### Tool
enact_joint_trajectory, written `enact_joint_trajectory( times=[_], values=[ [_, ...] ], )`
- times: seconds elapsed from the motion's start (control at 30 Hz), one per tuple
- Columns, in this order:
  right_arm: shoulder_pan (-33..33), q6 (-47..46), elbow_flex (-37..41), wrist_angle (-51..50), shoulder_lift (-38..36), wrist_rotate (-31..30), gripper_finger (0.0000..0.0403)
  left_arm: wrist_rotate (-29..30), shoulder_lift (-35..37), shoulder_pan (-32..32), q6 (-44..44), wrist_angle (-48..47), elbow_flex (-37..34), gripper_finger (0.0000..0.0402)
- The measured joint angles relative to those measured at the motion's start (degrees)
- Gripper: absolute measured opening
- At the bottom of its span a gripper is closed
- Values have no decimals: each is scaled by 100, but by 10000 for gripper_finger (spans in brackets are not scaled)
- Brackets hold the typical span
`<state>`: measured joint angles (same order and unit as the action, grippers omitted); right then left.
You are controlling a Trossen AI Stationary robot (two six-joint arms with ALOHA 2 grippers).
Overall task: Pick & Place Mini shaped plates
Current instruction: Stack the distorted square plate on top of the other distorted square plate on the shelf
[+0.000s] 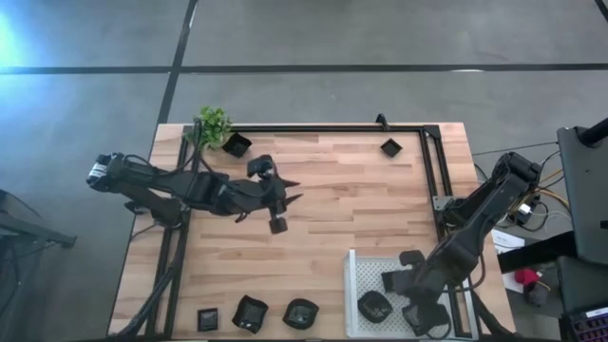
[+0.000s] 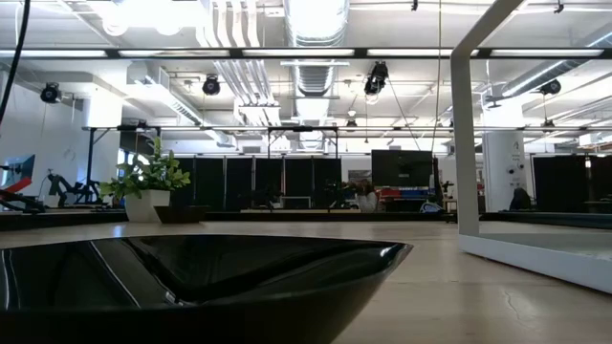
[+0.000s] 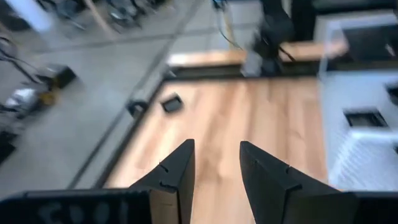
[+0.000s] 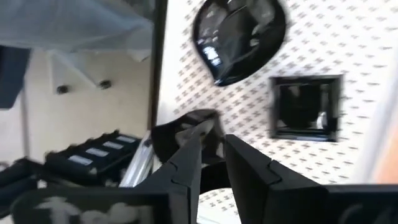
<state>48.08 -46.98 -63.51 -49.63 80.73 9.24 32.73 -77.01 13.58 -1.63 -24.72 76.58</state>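
Several mini shaped plates, small and black, show in the high view. One (image 1: 237, 144) lies beside the plant, one (image 1: 390, 147) at the far edge, and three at the near edge (image 1: 250, 313). On the white tray (image 1: 361, 271) lie a rounded plate (image 4: 239, 37), a square one (image 4: 306, 109) and a third (image 4: 186, 127) just under my right gripper (image 4: 214, 146). That gripper (image 1: 425, 306) hangs over the tray, nearly closed, with nothing between its fingers. My left gripper (image 1: 293, 190) hovers open over the table's middle (image 3: 216, 163), also with nothing between its fingers.
A small green plant (image 1: 213, 124) stands at the far left corner. A black frame rail (image 1: 427, 171) runs along the far and right sides. In the low view a black plate (image 2: 191, 277) fills the foreground. Bare wood (image 1: 342, 209) lies between the arms.
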Motion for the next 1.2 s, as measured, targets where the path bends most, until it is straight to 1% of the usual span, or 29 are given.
enact_joint_trajectory(
  times=[0.3, 0.5, 0.67, 0.8, 1.0, 1.2],
  values=[
    [-17, -31, -735, -1189, -61, -989, 47, -1428, 0, 40, -475, -1447, 0, 122],
    [-79, -359, -898, -1364, -412, -2006, 32, -2157, 0, 132, -752, -2179, 0, 122],
    [-79, -694, -875, -1369, -828, -2969, 20, -2361, 0, 275, -856, -2471, 0, 122],
    [-75, -769, -848, -1364, -1101, -3607, 10, -2439, 0, 420, -1048, -2679, 0, 122],
    [-77, -420, -844, -1362, -1384, -4442, 8, -2476, 0, 685, -1607, -3071, -2, 122],
    [-77, -207, -841, -1359, -1693, -5121, 8, -2615, 0, 1068, -1966, -3029, -296, 122]
  ],
)
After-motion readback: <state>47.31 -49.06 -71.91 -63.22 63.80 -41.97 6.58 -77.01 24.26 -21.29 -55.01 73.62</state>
